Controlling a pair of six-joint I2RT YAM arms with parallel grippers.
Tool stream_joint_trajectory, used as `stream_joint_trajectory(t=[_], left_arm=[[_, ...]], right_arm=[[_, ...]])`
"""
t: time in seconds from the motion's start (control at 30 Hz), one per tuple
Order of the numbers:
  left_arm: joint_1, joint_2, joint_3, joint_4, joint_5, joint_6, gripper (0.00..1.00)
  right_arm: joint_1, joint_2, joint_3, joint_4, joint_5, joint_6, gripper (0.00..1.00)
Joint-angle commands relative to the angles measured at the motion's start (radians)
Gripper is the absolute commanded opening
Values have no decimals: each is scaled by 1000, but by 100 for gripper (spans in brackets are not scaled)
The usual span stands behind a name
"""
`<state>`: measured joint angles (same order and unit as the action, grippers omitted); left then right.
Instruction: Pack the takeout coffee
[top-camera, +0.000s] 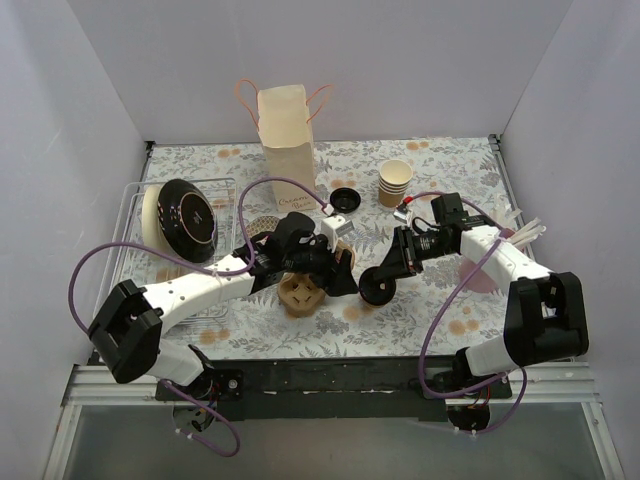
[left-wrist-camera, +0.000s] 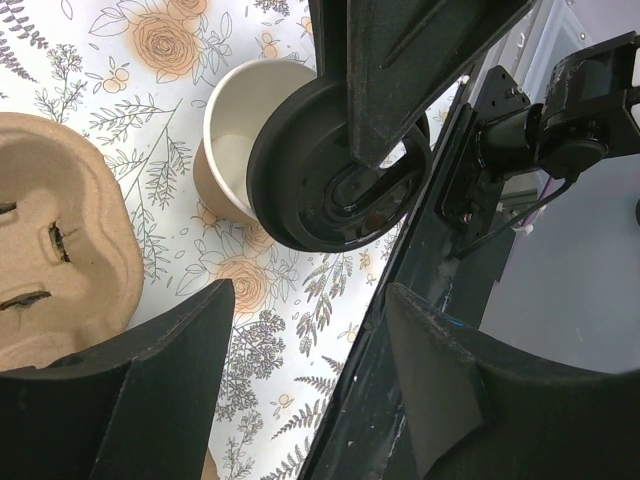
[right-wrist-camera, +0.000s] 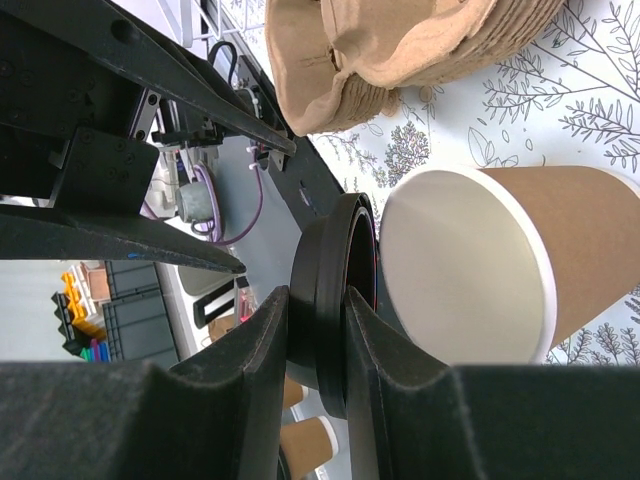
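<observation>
The takeout coffee cup (left-wrist-camera: 235, 125), tan paper with a white inside, stands open on the floral cloth. Its black lid (left-wrist-camera: 335, 170) is off it, held tilted at the cup's rim. My right gripper (right-wrist-camera: 315, 300) is shut on the lid (right-wrist-camera: 330, 290), right beside the cup's open mouth (right-wrist-camera: 470, 260). In the top view the lid (top-camera: 378, 291) and right gripper (top-camera: 388, 275) hide most of the cup. My left gripper (left-wrist-camera: 310, 380) is open and empty, just short of the cup; in the top view it (top-camera: 340, 277) is over the carrier's edge.
The brown pulp cup carrier (top-camera: 300, 296) lies left of the cup. A paper bag (top-camera: 287, 130) stands at the back, with a stack of lidless cups (top-camera: 394, 183) and a spare black lid (top-camera: 345, 198) nearby. A wire rack (top-camera: 135, 200) holding a dark dish stands left.
</observation>
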<state>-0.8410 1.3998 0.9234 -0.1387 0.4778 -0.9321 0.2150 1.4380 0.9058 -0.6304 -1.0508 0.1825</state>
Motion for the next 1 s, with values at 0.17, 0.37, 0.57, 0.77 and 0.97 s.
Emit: stream_joint_trajectory(t=[0.17, 0.37, 0.57, 0.77, 0.97], left_arm=[[-15, 8, -11, 24, -4, -5, 61], [-21, 18, -6, 24, -5, -7, 61], [-24, 30, -5, 24, -7, -5, 61], [-30, 42, -1, 24, -10, -2, 61], [-32, 57, 2, 24, -13, 4, 61]], right_arm=[[-22, 22, 10, 0, -40, -14, 15], [-26, 30, 25, 6, -64, -18, 15], [-26, 27, 42, 11, -80, -23, 16], [-34, 24, 45, 20, -86, -25, 17], [-43, 33, 54, 24, -95, -23, 18]])
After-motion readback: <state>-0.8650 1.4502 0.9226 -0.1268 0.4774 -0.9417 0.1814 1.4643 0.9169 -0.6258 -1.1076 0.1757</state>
